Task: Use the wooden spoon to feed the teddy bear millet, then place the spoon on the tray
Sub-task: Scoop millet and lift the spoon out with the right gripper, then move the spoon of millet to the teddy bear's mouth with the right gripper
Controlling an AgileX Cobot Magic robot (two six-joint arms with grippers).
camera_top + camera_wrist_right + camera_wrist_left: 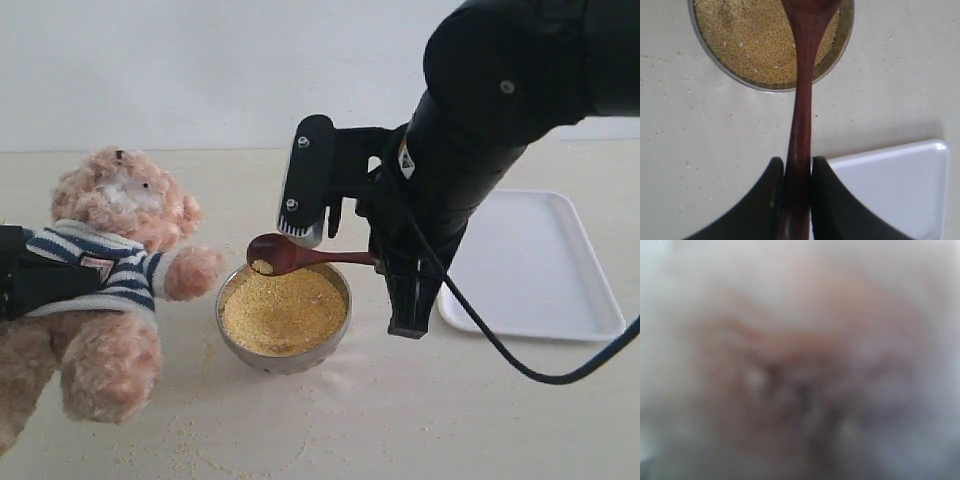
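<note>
Right pincer (797, 166) pinches the wooden spoon (315, 257) level above millet (285, 312); left pincer (35, 280) grips the teddy bear.

Teddy bear (100, 290): fluffy, light brown, striped shirt, paw just beside the bowl (285, 362).
Millet (283, 312): yellow mound filling the bowl.
Wooden spoon (300, 255): dark reddish-brown, level above the millet, holding a few grains.
Tray (535, 265): white, flat, right of the bowl.

Teddy bear (110, 270) just beside bowl (285, 362), bare table (400, 405) between bowl and tray (540, 270)

Glossy black arm (500, 90), black hand (797, 162) (cable (490, 340) trailing).
</note>
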